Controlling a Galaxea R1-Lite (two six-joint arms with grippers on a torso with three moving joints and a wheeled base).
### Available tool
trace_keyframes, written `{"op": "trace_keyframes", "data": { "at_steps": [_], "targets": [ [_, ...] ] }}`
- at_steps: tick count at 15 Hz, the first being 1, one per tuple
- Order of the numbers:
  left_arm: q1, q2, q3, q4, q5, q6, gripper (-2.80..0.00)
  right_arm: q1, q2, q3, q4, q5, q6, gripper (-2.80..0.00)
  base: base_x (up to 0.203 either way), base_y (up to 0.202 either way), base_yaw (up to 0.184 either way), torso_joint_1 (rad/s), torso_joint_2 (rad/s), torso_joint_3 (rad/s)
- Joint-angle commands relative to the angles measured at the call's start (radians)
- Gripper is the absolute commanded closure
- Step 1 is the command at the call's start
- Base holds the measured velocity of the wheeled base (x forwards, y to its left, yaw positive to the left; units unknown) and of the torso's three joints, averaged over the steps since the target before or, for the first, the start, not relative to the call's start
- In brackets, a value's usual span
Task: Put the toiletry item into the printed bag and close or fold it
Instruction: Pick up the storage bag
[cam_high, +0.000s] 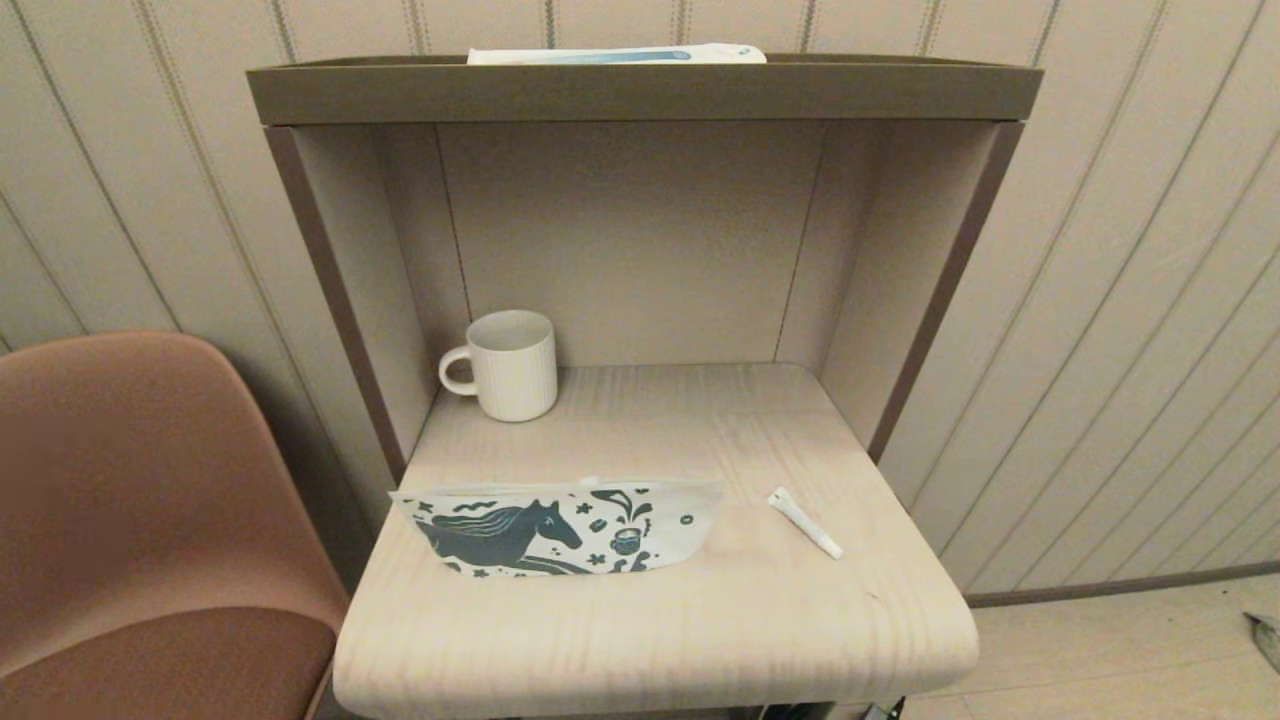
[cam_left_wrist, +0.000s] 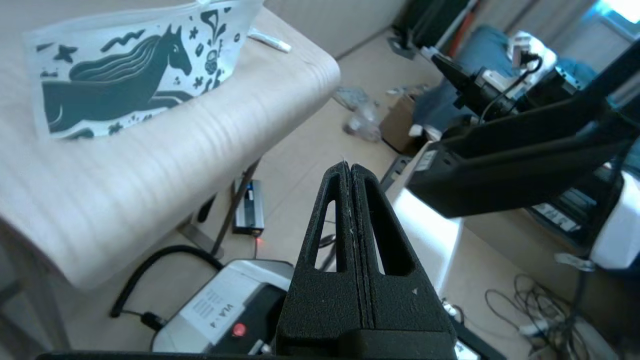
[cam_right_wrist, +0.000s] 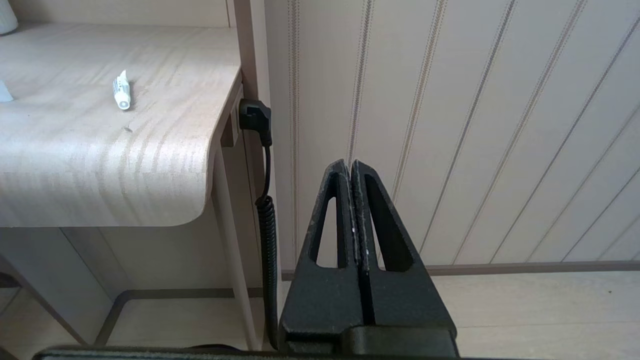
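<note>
The printed bag (cam_high: 560, 530) (cam_left_wrist: 130, 70), a white pouch with a dark teal horse, lies flat near the front left of the wooden table (cam_high: 700, 630). To its right and apart from it lies the toiletry item (cam_high: 805, 522) (cam_right_wrist: 121, 90) (cam_left_wrist: 270, 41), a slim white tube. Neither arm shows in the head view. My left gripper (cam_left_wrist: 350, 167) hangs shut and empty below the table's front edge, over the floor. Off the table's right side and lower than its top, my right gripper (cam_right_wrist: 350, 165) is shut with nothing in it.
A white ribbed mug (cam_high: 508, 365) stands at the back left of the alcove. A long white-and-blue box (cam_high: 615, 54) lies on the top shelf. A brown chair (cam_high: 140, 520) stands left of the table. A coiled black cable (cam_right_wrist: 267, 240) hangs at the table's right side.
</note>
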Motion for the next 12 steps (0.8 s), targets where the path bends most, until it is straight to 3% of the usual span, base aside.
{"op": "trace_keyframes", "data": {
  "at_steps": [1, 4, 5, 7, 9, 12],
  "targets": [
    [0.000, 0.080, 0.028, -0.075, -0.010, 0.007, -2.80, 0.000, -0.001, 0.000, -0.001, 0.000, 0.000, 0.00, 0.000, 0.000, 0.000, 0.000, 0.00, 0.000],
    [0.002, 0.121, 0.023, -0.127, 0.011, 0.131, -2.80, 0.000, -0.001, 0.000, -0.001, 0.000, 0.000, 0.00, 0.000, 0.000, 0.000, 0.000, 0.00, 0.000],
    [0.003, 0.142, 0.025, -0.139, 0.037, 0.203, -2.80, 0.000, -0.001, 0.000, -0.001, 0.000, 0.000, 0.00, 0.000, 0.000, 0.000, 0.000, 0.00, 0.000],
    [0.004, 0.189, 0.043, -0.152, 0.124, 0.406, -2.80, 0.000, -0.001, 0.000, -0.001, 0.000, 0.001, 0.00, 0.000, 0.000, 0.000, 0.000, 0.00, 0.000],
    [0.004, 0.245, 0.067, -0.158, 0.175, 0.526, -2.80, 0.000, -0.001, 0.000, -0.001, 0.000, 0.001, 0.00, 0.000, 0.000, 0.000, 0.000, 0.00, 0.000],
    [0.004, 0.354, 0.062, -0.205, 0.183, 0.590, -2.80, 0.000, -0.001, 0.000, -0.001, 0.000, 0.001, 0.00, 0.000, 0.000, 0.000, 0.000, 0.00, 0.000]
  ]
}}
